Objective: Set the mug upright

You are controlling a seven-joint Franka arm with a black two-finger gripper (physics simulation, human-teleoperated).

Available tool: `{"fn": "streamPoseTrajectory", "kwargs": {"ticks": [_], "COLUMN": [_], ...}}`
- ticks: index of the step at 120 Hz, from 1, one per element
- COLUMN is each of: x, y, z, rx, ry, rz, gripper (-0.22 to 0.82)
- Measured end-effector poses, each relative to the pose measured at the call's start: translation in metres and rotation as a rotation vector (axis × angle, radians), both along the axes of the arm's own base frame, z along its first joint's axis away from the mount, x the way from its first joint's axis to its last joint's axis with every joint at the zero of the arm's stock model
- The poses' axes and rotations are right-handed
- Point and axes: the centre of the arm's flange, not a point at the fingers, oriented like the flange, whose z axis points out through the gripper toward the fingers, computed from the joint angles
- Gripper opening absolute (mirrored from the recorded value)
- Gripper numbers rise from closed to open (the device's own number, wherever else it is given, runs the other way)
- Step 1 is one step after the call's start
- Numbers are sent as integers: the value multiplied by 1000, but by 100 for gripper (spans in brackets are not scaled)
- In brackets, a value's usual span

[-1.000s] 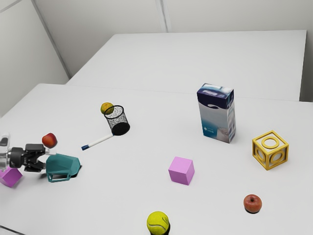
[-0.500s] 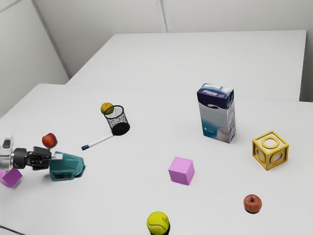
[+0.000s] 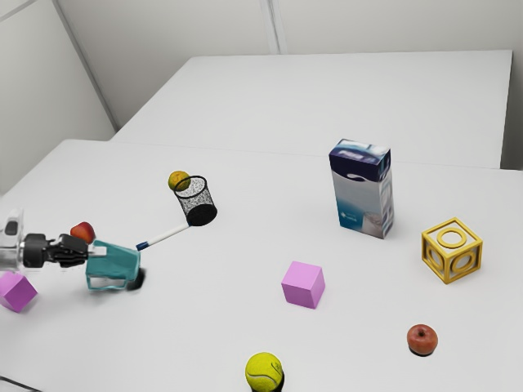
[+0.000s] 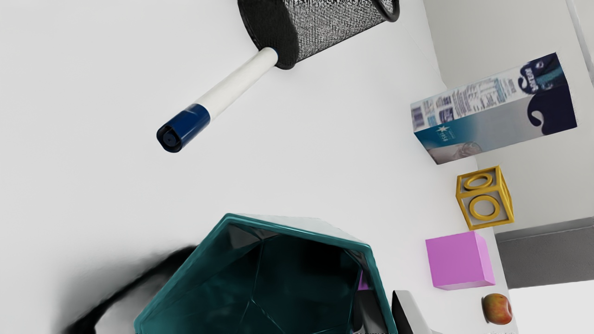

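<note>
The gripper (image 3: 96,251) is at the exterior view's left, closed on the rim side of the teal mug (image 3: 113,265). The mug lies tilted on its side, mouth toward the hand and handle facing the exterior view's bottom, with a dark shadow beside its base. In the wrist view the gripper (image 4: 387,308) has one finger inside the mug (image 4: 260,278) and the other outside, with the mug's wall pinched between them.
A white marker (image 3: 167,237) with a blue cap lies close beyond the mug, its far end at the black mesh cup (image 3: 196,202). A red fruit (image 3: 82,233) and a magenta cube (image 3: 16,292) are near the hand. Farther off stand a pink cube (image 3: 303,285) and a carton (image 3: 362,189).
The fingers have closed on the mug's wall. Hand and mug have moved toward the exterior view's right and then up, with the mug's tilt changed and its shadow now more apart from it.
</note>
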Motion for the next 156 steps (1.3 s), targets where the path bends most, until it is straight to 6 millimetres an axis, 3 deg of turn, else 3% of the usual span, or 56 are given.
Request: {"fn": "streamPoseTrajectory", "kwargs": {"ticks": [7,16,26,34,52,60,74,82,105,115,139,156], "x": [14,41,78,97,141,156,172,175,200,217,239,255], "y": [-6,-7,1,-10,-70,-113,-203,-236,-256,-264,-317,-330], "z": [21,63,122,141,148,154,145,139,120,122,131,123], "rx": [24,86,275,448,785,871,943,962,1015,1033,1023,1003], "ry": [-43,-112,-127,-48,110,116,109,111,123,102,48,62], "rz": [-29,-74,-192,-328,-594,-668,-787,-810,-693,-624,-555,-508], "gripper": [-17,-17,-17,-18,-18,-18,-18,-18,-18,-18,-18,-18]}}
